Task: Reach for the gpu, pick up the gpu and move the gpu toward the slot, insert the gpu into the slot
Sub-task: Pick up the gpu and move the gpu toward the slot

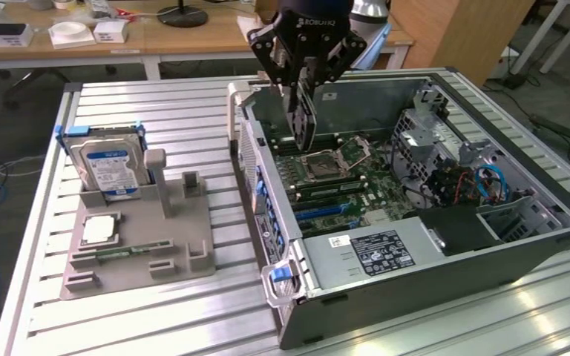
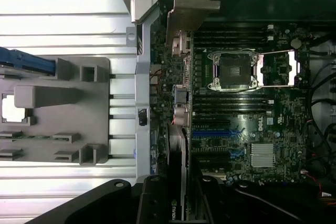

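Note:
My gripper (image 1: 303, 87) hangs over the open computer case (image 1: 522, 245), shut on the gpu (image 1: 305, 126). The gpu is a thin black card held on edge and pointing down at the green motherboard (image 1: 364, 182). In the wrist view the gripper (image 2: 177, 205) clamps the gpu (image 2: 177, 148), which runs edge-on along the board's side by the case's rear wall, with a metal bracket (image 2: 191, 3) at its far end. The slot (image 1: 320, 213) is a long blue strip on the board, also seen as the slot (image 2: 210, 134) beside the card. The card's lower edge stays above the board.
The silver processor socket (image 1: 323, 165) lies just past the card. Cables (image 1: 473, 182) and a drive cage fill the case on the exterior view's right. On the exterior view's left, a grey fixture (image 1: 181, 248) holds a blue-labelled hard drive (image 1: 112, 167).

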`<state>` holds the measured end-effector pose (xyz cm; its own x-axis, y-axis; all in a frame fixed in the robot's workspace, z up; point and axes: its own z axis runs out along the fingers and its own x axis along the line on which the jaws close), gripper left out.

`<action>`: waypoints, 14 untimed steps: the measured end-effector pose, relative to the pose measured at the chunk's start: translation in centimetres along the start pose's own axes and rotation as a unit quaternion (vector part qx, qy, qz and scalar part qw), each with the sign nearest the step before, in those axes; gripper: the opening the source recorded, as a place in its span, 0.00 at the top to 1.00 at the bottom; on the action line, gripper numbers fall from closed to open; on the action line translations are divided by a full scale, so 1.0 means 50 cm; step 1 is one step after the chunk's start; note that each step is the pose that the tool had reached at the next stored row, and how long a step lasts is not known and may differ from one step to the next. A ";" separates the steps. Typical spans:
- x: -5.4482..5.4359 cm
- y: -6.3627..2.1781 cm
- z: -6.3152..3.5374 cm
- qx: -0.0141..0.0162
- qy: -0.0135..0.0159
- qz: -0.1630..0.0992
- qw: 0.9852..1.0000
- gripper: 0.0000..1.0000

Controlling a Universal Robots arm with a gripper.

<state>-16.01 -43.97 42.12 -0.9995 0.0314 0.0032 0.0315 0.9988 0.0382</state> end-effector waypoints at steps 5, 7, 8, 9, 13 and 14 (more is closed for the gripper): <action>-0.003 0.000 0.000 0.000 0.000 0.000 1.000 0.74; -0.008 0.000 0.000 0.000 0.000 0.000 1.000 0.74; -0.012 0.000 0.000 0.000 0.000 0.000 1.000 0.74; -0.016 0.001 0.000 0.000 0.000 0.000 1.000 0.74; -0.029 0.001 0.000 0.000 0.000 0.000 1.000 0.74; -0.031 0.001 0.000 0.000 0.000 0.000 1.000 0.74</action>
<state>-14.44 -43.97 42.12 -0.9995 0.0313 0.0032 0.0314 0.9988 0.0382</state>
